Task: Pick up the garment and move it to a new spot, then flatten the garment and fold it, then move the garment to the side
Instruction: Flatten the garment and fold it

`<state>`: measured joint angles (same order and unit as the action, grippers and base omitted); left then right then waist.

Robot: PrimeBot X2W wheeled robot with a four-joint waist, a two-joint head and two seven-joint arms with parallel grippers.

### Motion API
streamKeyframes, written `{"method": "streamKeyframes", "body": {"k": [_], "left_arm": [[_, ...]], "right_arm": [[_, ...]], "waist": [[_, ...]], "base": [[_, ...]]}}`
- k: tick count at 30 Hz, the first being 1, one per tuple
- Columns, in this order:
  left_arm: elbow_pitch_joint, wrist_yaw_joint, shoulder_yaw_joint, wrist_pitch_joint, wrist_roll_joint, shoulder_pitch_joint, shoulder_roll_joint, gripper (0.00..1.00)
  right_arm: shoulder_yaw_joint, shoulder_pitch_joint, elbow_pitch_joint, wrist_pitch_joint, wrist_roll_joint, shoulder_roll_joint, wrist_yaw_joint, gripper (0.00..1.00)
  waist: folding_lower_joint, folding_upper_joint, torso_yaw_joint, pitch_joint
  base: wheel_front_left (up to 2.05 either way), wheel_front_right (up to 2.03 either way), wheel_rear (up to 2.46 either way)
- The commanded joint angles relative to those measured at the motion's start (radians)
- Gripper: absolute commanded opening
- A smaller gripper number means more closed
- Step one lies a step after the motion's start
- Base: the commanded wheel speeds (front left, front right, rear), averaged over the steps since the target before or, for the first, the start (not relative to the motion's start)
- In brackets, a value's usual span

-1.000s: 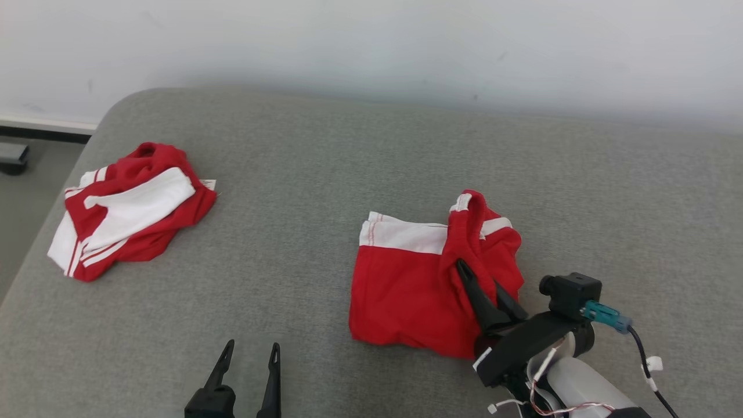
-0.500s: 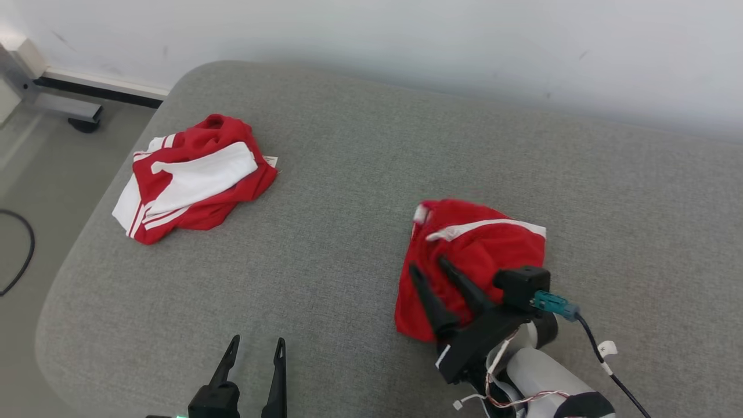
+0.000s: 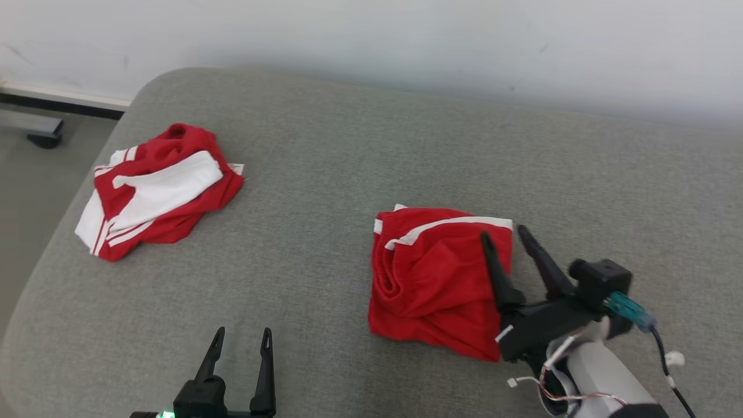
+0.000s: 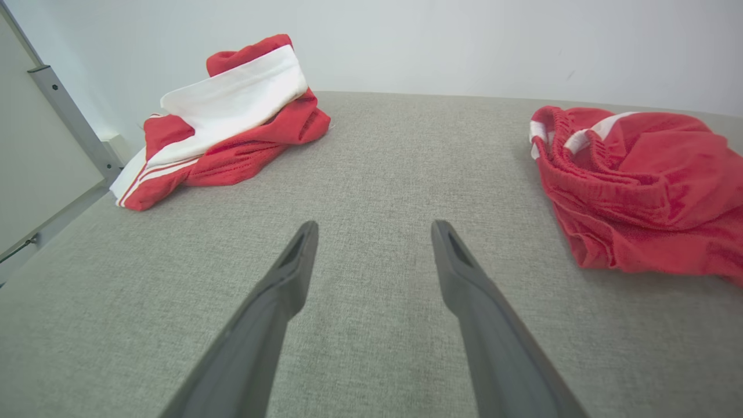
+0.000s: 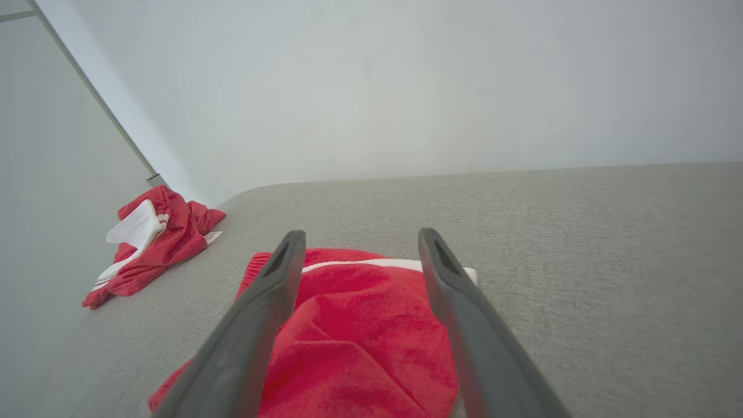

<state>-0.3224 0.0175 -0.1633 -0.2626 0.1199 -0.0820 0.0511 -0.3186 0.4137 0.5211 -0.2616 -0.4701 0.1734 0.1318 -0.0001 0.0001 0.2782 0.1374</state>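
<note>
The garment [image 3: 435, 278], red shorts with white trim, lies folded over on the grey padded surface [image 3: 348, 145] right of centre. My right gripper [image 3: 504, 233] is open, raised over the garment's right edge with nothing between its fingers. In the right wrist view the same gripper [image 5: 360, 235] spreads above the red cloth [image 5: 360, 337]. My left gripper [image 3: 243, 332] stands open and empty near the front edge, well left of the garment. The left wrist view has that gripper [image 4: 374, 229] over bare grey fabric, with the garment [image 4: 638, 168] to its right.
A second red and white garment [image 3: 157, 191] lies crumpled at the surface's far left, also in view as a heap [image 4: 232, 116] and a small pile [image 5: 157, 244]. A white wall runs behind. Floor and a metal frame foot [image 3: 35, 130] lie past the left edge.
My right gripper went from shut on the garment to open and let it go. It drew back to the right. The garment now lies folded over. The head camera also shifted.
</note>
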Motion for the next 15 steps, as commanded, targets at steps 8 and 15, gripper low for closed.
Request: {"method": "streamKeyframes", "body": {"k": [8, 15], "left_arm": [[-0.003, -0.004, 0.025, -0.003, -0.01, -0.002, -0.001, 1.0], [-0.022, -0.01, 0.047, -0.003, -0.018, 0.004, -0.001, 1.0]], "right_arm": [[0.228, -0.151, -0.08, -0.002, 0.183, -0.06, -0.002, 1.0], [0.33, -0.235, -0.09, -0.002, 0.258, -0.086, -0.002, 1.0]], "waist": [[0.0001, -0.0001, -0.096, -0.025], [0.0001, -0.0001, -0.144, -0.046]], "base": [[0.0, 0.0, 0.0], [0.0, 0.0, 0.0]]}}
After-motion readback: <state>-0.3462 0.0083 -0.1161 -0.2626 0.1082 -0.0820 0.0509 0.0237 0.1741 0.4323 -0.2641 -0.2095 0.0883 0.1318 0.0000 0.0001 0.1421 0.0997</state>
